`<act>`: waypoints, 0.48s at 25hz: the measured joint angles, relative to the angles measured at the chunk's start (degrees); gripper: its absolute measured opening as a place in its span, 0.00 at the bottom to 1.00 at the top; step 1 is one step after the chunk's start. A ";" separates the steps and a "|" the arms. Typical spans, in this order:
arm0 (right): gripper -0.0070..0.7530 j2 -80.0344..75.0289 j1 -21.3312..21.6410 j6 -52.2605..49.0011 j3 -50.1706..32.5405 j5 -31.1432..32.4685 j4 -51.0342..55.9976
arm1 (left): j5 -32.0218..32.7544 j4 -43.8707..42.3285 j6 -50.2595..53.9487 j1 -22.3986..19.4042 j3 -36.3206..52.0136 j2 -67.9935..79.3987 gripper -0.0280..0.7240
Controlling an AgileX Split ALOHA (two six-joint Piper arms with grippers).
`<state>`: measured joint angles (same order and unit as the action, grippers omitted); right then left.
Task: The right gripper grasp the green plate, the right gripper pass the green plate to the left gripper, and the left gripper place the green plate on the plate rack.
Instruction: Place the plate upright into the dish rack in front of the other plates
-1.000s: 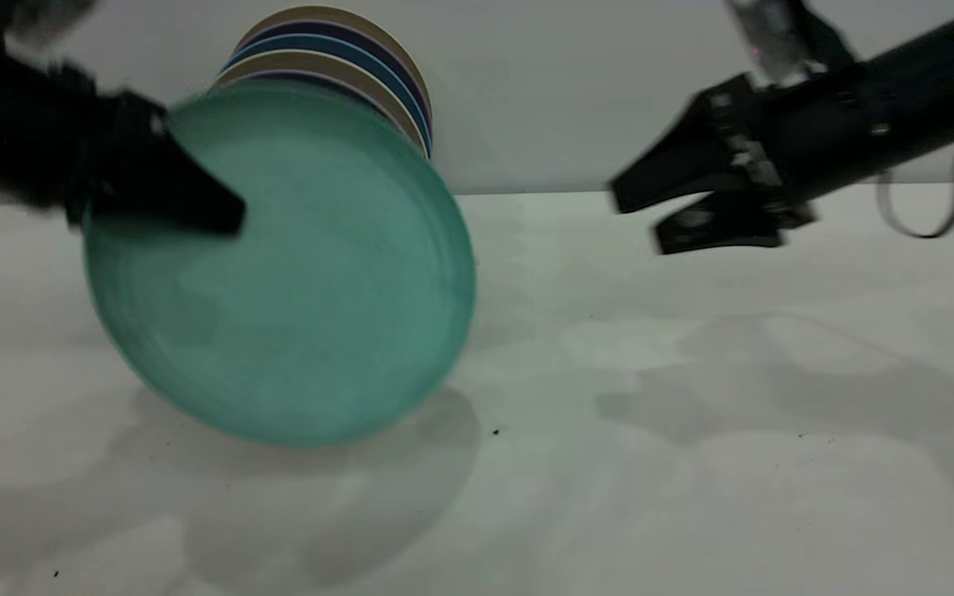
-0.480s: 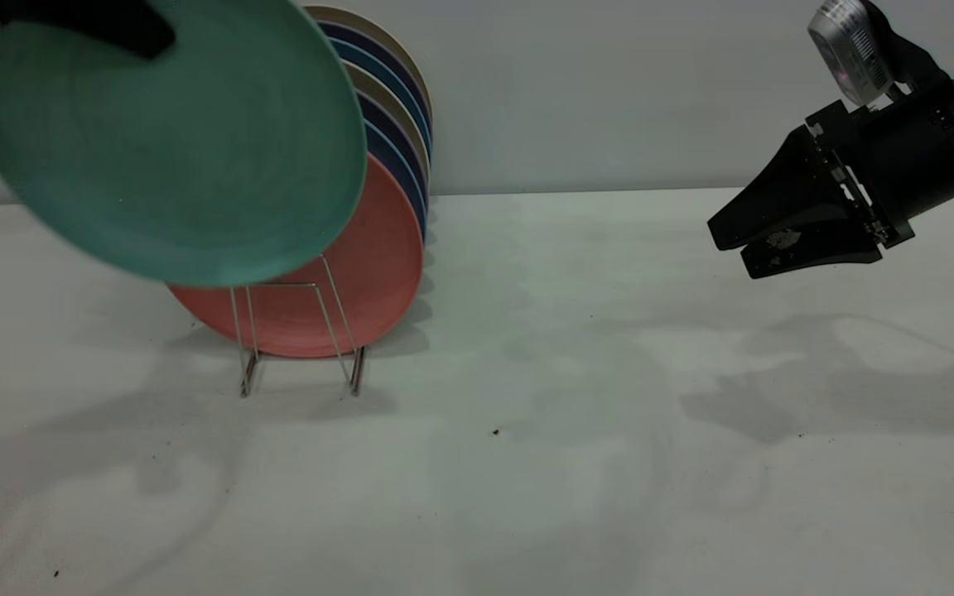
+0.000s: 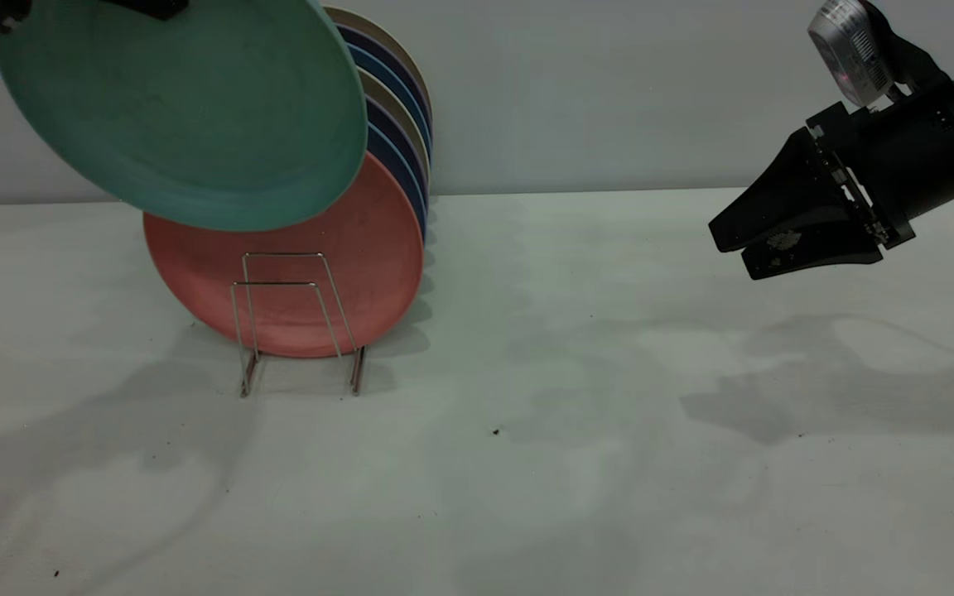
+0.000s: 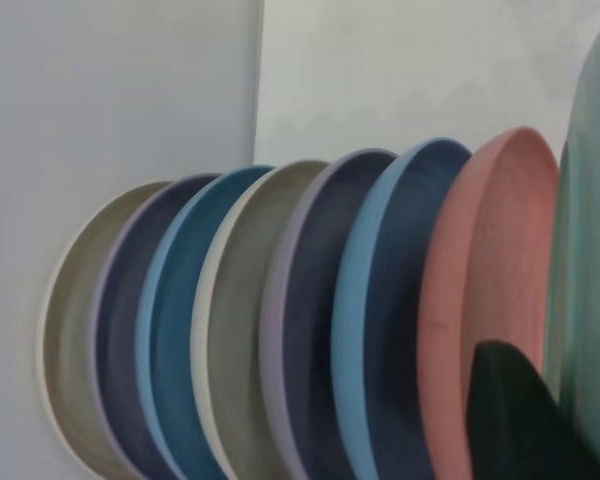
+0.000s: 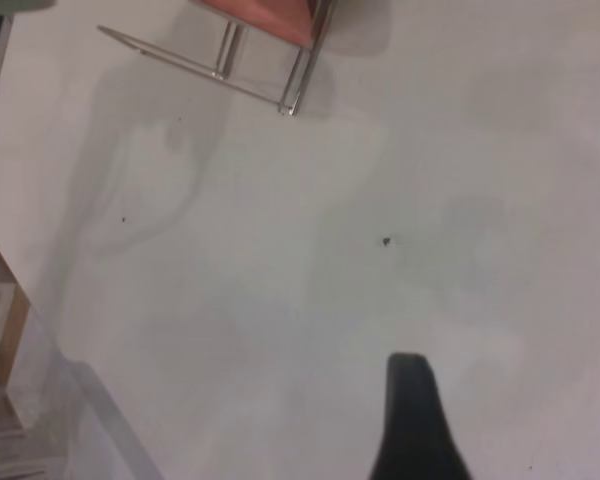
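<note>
Matte, faintly scuffed plastic on the green plate [image 3: 187,116]; thin shiny metal wire for the plate rack [image 3: 295,319]; salmon plate [image 3: 344,273] matte too; the counter [image 3: 568,414] smooth, pale, dull.

Green plate [image 3: 183,112] hung tilted at upper left, in front of & above the plate rack [image 3: 299,319], w/ a row of plates [image 3: 398,124] standing behind. Right gripper [image 3: 738,248] was far right, above the table [image 3: 609,414].

pale white matte table [image 3: 609,372], a few dark specks on it. thin silver wire plate rack [image 3: 299,323] stands on it toward the left, loaded with upright plates, salmon-pink plate [image 3: 344,265] in front.
</note>
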<state>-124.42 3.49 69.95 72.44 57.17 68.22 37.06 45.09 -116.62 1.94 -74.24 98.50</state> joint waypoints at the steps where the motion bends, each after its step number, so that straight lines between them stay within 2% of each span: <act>1: 0.71 0.00 0.00 0.00 0.00 0.00 0.00 | 0.00 0.21 -0.32 0.00 0.00 0.40 0.21; 12: 0.71 0.00 0.00 0.00 0.00 0.00 0.00 | -2.38 4.44 -3.79 0.00 0.00 6.00 0.21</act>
<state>-124.42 3.49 69.95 72.44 57.17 68.22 34.67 49.53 -120.41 1.94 -74.24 104.50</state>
